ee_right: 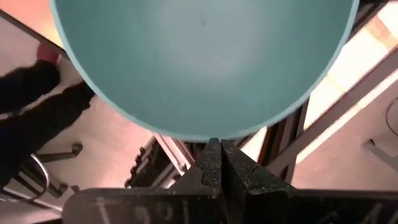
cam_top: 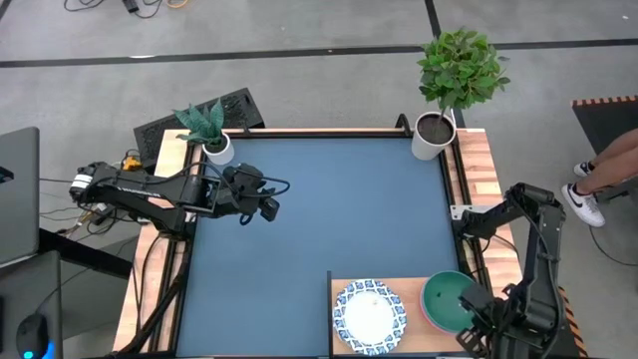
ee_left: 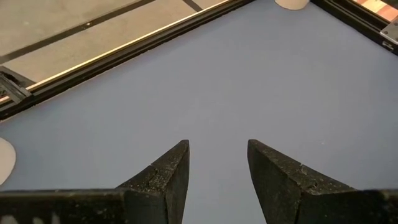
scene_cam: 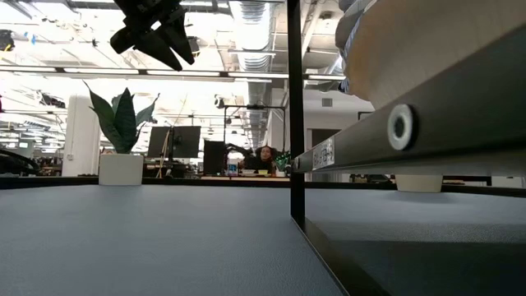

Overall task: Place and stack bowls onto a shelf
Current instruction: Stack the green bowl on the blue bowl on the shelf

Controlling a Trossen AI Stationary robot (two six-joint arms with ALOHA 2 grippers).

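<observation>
On the shelf (cam_top: 344, 287) at the table's near right corner, we see a blue-and-white bowl (cam_top: 369, 317); beside it our right gripper (ee_right: 219, 163) is shut just by the green bowl's rim. Our left gripper (ee_left: 217, 180) hovers, fingers apart, over the bare tabletop (cam_top: 319, 199).

We see the green bowl (ee_right: 202, 62) filling most of the right wrist view, its smooth teal inside turned toward us and its rounded rim curving just ahead of our right hand (ee_right: 219, 149). The two dark fingers (ee_right: 208, 165) are pressed together, with nothing between them, just by that rim. Beyond the bowl lie pale wood of the shelf (ee_right: 367, 56), dark metal frame bars (ee_right: 292, 134) and a black shape (ee_right: 37, 99) off to one side.
</observation>
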